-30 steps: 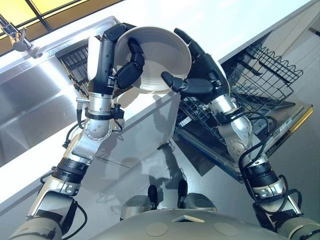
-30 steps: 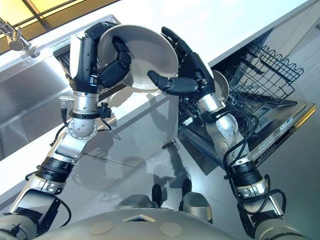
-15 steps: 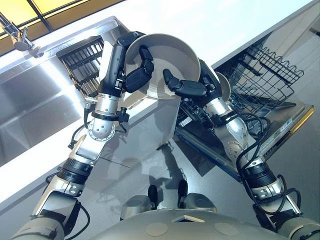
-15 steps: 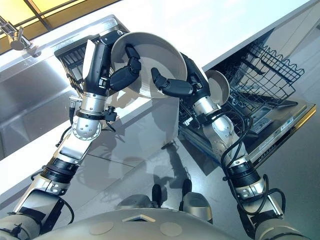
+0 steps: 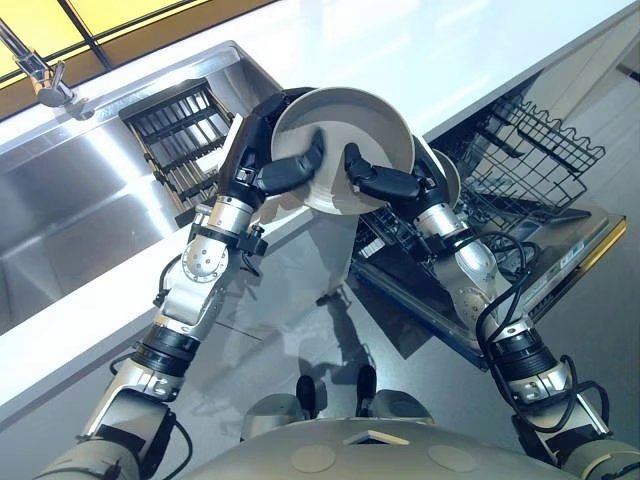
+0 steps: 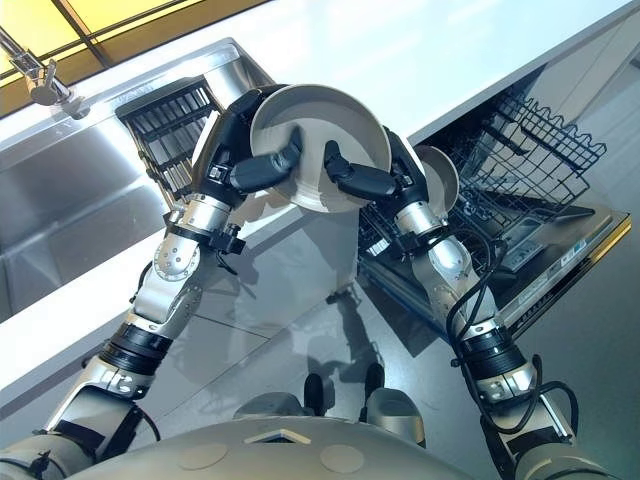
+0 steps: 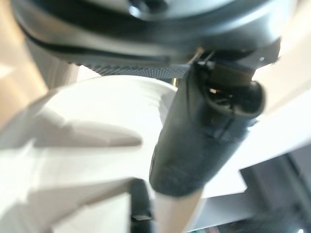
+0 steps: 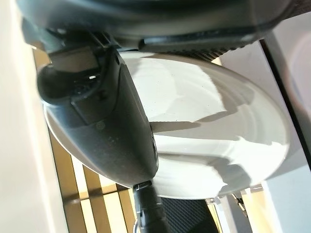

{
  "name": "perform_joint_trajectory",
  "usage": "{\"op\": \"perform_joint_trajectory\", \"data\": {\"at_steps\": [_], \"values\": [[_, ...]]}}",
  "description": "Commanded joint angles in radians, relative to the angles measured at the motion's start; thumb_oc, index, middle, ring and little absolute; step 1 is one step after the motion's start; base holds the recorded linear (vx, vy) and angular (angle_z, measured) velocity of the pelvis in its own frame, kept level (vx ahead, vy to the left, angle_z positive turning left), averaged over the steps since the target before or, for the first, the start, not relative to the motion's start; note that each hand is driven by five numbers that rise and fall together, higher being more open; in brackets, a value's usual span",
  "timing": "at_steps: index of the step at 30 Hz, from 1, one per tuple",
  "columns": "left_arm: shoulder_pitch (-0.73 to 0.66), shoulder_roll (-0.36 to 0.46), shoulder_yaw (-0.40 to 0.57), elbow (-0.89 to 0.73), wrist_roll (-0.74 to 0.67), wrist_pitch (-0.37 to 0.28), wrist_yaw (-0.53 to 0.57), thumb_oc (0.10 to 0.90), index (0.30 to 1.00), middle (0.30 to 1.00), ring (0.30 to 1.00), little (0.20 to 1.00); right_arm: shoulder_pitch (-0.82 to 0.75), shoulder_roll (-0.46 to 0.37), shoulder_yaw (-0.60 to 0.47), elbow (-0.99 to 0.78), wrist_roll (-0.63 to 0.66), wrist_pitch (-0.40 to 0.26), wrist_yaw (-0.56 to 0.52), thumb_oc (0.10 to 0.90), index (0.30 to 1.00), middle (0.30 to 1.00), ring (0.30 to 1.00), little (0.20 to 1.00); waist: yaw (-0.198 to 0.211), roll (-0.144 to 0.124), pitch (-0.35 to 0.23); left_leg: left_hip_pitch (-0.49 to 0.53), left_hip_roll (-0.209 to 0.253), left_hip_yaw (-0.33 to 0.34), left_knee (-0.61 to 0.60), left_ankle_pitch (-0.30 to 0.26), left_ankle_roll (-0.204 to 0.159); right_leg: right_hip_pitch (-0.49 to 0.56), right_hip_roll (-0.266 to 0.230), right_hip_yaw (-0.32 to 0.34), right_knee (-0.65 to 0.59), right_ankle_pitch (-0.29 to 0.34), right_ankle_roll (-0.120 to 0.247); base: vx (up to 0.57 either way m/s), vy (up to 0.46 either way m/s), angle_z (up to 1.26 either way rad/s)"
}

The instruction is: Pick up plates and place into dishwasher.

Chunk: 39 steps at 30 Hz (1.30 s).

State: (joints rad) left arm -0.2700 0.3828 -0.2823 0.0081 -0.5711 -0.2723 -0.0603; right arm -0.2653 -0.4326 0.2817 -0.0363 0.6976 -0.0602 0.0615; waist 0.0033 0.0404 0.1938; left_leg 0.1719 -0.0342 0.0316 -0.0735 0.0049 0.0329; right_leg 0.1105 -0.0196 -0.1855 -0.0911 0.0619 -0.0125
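Observation:
A round beige plate (image 5: 350, 135) is held tilted in the air over the counter's front edge, just left of the open dishwasher. My left hand (image 5: 283, 172) grips its left rim, thumb (image 7: 204, 141) on the plate's face (image 7: 87, 126) and fingers behind. My right hand (image 5: 382, 182) grips the right rim the same way, its thumb (image 8: 112, 131) lying across the plate (image 8: 209, 126). A second plate (image 6: 441, 176) stands on edge in the dishwasher's lower rack (image 5: 520, 150), right behind my right wrist.
The dishwasher door (image 5: 565, 255) hangs open at the right with the wire rack pulled out over it. A steel sink (image 5: 80, 210) with a dark dish rack (image 5: 180, 130) and a faucet (image 5: 40, 72) lies at the left. A white counter (image 5: 400, 45) runs behind.
Both hands have carried the plate to the right and a little lower, closer to the dishwasher rack. The plate still shows its open face, and the dish rack in the sink is now uncovered.

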Motion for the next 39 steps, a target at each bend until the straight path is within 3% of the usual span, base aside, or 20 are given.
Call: {"op": "perform_joint_trajectory", "data": {"at_steps": [1, 7, 10, 18, 25, 29, 35, 39], "values": [[-0.043, -0.006, -0.010, 0.006, -0.041, -0.035, -0.042, 0.800, 0.900, 0.900, 0.900, 0.900, -0.121, 0.067, -0.138, -0.064, 0.023, -0.254, -0.111, 0.100, 0.300, 0.300, 0.300, 0.200, 0.018, -0.013, -0.127, -0.039, -0.009, -0.011, 0.013, -0.056, -0.029, 0.019, 0.033, -0.046, 0.135, -0.214, 0.046, 0.02, -0.005, 0.04], [-0.058, 0.115, 0.149, 0.021, 0.016, -0.011, 0.041, 0.800, 0.900, 0.900, 0.900, 0.900, -0.118, -0.043, -0.291, -0.016, -0.407, -0.368, -0.407, 0.100, 0.300, 0.300, 0.300, 0.200, 0.018, -0.003, -0.129, -0.038, -0.015, -0.013, 0.013, -0.057, -0.030, 0.020, 0.029, -0.044, 0.136, -0.220, 0.045, 0.02, 0.003, 0.04], [-0.031, 0.151, 0.237, 0.010, 0.037, 0.002, 0.048, 0.800, 0.900, 0.900, 0.900, 0.900, -0.067, -0.108, -0.374, 0.039, -0.482, -0.362, -0.454, 0.100, 0.300, 0.300, 0.300, 0.200, 0.018, 0.002, -0.128, -0.036, -0.016, -0.015, 0.010, -0.057, -0.030, 0.020, 0.028, -0.042, 0.134, -0.221, 0.045, 0.00, 0.000, 0.00], [0.092, 0.163, 0.406, 0.006, 0.084, -0.025, 0.083, 0.800, 0.900, 0.900, 0.900, 0.900, 0.134, -0.124, -0.502, 0.134, -0.496, -0.327, -0.391, 0.100, 0.300, 0.300, 0.300, 0.200, 0.004, 0.013, -0.118, -0.032, -0.017, -0.008, 0.004, -0.055, -0.031, 0.019, 0.022, -0.036, 0.134, -0.223, 0.046, 0.01, 0.031, 0.00], [0.168, 0.188, 0.505, 0.046, 0.211, -0.076, 0.205, 0.800, 0.900, 0.900, 0.900, 0.900, 0.238, -0.121, -0.521, 0.193, -0.642, -0.314, -0.354, 0.100, 0.300, 0.300, 0.300, 0.200, -0.010, 0.020, -0.098, -0.038, -0.020, 0.003, 0.015, -0.059, -0.029, 0.003, 0.010, -0.037, 0.154, -0.229, 0.047, 0.00, 0.011, 0.00], [0.201, 0.200, 0.553, 0.052, 0.189, -0.082, 0.223, 0.800, 0.900, 0.900, 0.900, 0.900, 0.275, -0.126, -0.513, 0.203, -0.709, -0.314, -0.338, 0.100, 0.300, 0.300, 0.300, 0.200, -0.013, 0.025, -0.088, -0.044, -0.024, 0.008, 0.019, -0.062, -0.028, -0.006, 0.003, -0.038, 0.159, -0.228, 0.048, 0.01, 0.013, -0.05], [0.225, 0.188, 0.565, 0.077, 0.165, -0.096, 0.242, 0.800, 0.900, 0.900, 0.900, 0.900, 0.280, -0.138, -0.474, 0.244, -0.768, -0.303, -0.351, 0.100, 0.300, 0.300, 0.300, 0.200, -0.008, 0.037, -0.070, -0.058, -0.030, 0.007, 0.033, -0.066, -0.030, -0.021, -0.010, -0.041, 0.168, -0.227, 0.051, 0.00, 0.028, -0.03], [0.228, 0.171, 0.538, 0.090, 0.151, -0.107, 0.264, 0.800, 0.900, 0.900, 0.900, 0.900, 0.244, -0.167, -0.432, 0.300, -0.804, -0.250, -0.413, 0.100, 0.300, 0.300, 0.300, 0.200, 0.005, 0.059, -0.051, -0.076, -0.037, -0.002, 0.044, -0.062, -0.034, -0.036, -0.019, -0.045, 0.182, -0.228, 0.050, -0.01, 0.053, 0.01]]}}
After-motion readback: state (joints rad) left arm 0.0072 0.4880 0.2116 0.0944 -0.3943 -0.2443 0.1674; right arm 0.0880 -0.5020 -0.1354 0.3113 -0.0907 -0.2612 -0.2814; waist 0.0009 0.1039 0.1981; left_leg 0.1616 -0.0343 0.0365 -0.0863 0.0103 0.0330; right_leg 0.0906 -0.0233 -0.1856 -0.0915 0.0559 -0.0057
